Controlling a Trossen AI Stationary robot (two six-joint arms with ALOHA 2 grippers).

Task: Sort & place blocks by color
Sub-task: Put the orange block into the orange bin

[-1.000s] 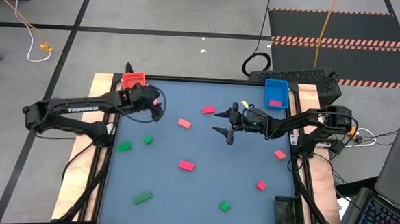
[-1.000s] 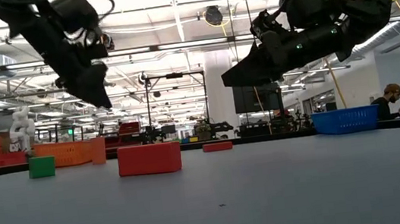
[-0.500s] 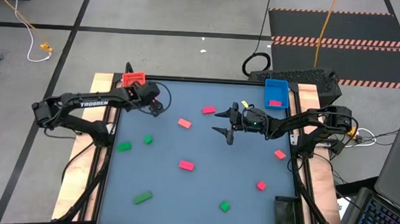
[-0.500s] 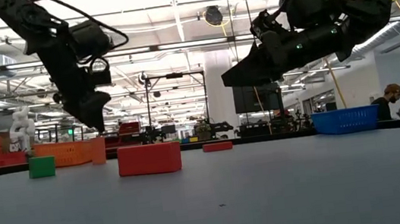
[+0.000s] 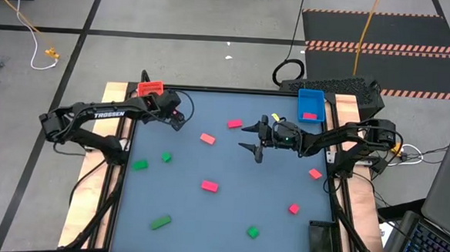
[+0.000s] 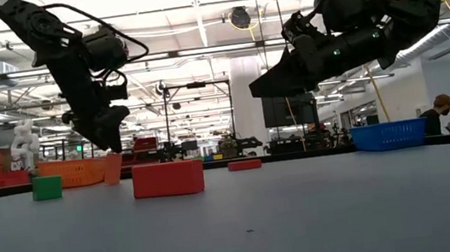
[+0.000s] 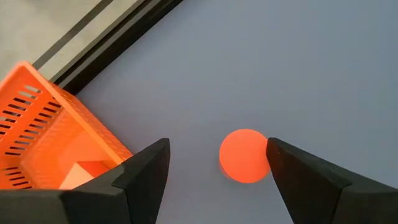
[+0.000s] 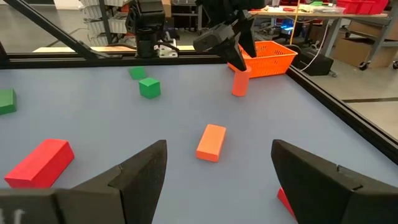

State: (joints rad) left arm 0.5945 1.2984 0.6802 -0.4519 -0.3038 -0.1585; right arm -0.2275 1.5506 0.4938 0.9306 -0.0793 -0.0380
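A: Left wrist view shows the left tool [image 7: 214, 180] spread wide above a small upright orange-red cylinder [image 7: 245, 155], standing just beside the orange basket [image 7: 43, 130].

B: Held yet?

A: No, empty. The right tool [image 5: 253, 138] hangs open too, mid-table, far from the basket. Other blocks [image 5: 209, 186] lie scattered on the table [image 5: 284, 183], well away from the basket.

B: How will it handle?

A: Probably light, stiff and smooth; I'd pinch its round sides low, squarely, lest it roll out.
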